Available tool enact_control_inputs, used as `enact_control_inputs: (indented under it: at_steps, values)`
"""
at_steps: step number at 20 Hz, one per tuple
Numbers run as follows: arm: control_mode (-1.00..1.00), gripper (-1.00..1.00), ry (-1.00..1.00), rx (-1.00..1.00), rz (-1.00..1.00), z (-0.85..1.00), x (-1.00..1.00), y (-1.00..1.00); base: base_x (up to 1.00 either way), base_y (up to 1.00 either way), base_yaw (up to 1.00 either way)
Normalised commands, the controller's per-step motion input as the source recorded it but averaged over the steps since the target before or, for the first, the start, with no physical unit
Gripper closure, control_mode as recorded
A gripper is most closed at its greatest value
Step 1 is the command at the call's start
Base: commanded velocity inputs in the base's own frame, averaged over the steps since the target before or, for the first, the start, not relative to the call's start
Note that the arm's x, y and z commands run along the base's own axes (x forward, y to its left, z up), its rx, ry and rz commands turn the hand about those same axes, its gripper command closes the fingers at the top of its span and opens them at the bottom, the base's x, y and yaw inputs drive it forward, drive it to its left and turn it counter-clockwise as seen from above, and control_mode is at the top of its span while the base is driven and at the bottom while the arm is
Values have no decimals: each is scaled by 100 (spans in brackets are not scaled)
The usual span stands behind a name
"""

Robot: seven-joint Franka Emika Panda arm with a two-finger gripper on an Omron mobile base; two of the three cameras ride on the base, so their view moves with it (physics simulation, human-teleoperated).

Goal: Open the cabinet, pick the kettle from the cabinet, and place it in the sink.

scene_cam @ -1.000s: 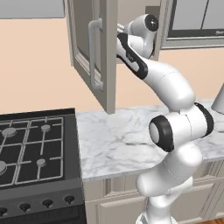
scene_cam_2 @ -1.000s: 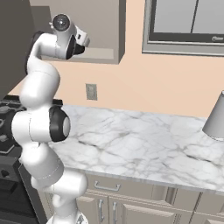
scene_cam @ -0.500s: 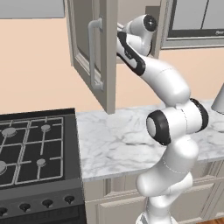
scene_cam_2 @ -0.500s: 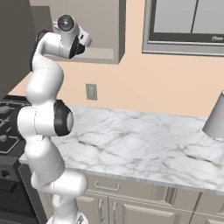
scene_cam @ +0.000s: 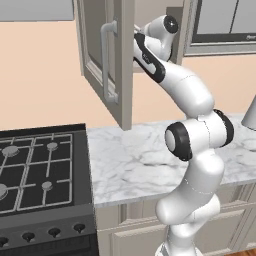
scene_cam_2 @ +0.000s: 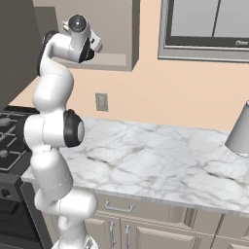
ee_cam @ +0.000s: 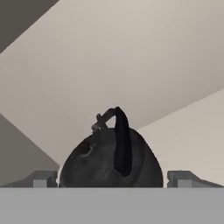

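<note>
The cabinet's door (scene_cam: 107, 60) stands swung open, its long grey bar handle (scene_cam: 106, 62) facing out. My arm reaches up into the cabinet (scene_cam_2: 109, 29), with the hand at the shelf edge. In the hand view the small black kettle (ee_cam: 109, 157) sits on the shelf close in front, arched handle up. My gripper (ee_cam: 113, 179) is open, one fingertip (ee_cam: 43, 179) on each side of the kettle's body with a small gap. The sink is out of view.
A black gas stove (scene_cam: 35, 170) is at the left beside the marble counter (scene_cam: 135, 160). A grey cone-shaped object (scene_cam_2: 240, 131) stands at the counter's far right. A glass-fronted cabinet (scene_cam_2: 209, 24) hangs up and to the right of a wall outlet (scene_cam_2: 101, 102).
The hand has edged slightly higher and further into the cabinet. The door has not moved.
</note>
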Motion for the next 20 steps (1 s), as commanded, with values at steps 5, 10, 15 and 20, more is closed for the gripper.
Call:
enact_control_inputs:
  at_steps: [5, 10, 15, 20]
  values:
    - [-100, -100, 3, 5, 0, -1, 2, 2, 0, 0, 0]
    - [-100, -100, 0, 4, 0, -3, 0, 4, 0, 0, 0]
    - [-100, -100, 0, 3, 0, -10, 0, 8, 0, 0, 0]
    - [-100, -100, -1, 2, 0, -20, 0, 13, 0, 0, 0]
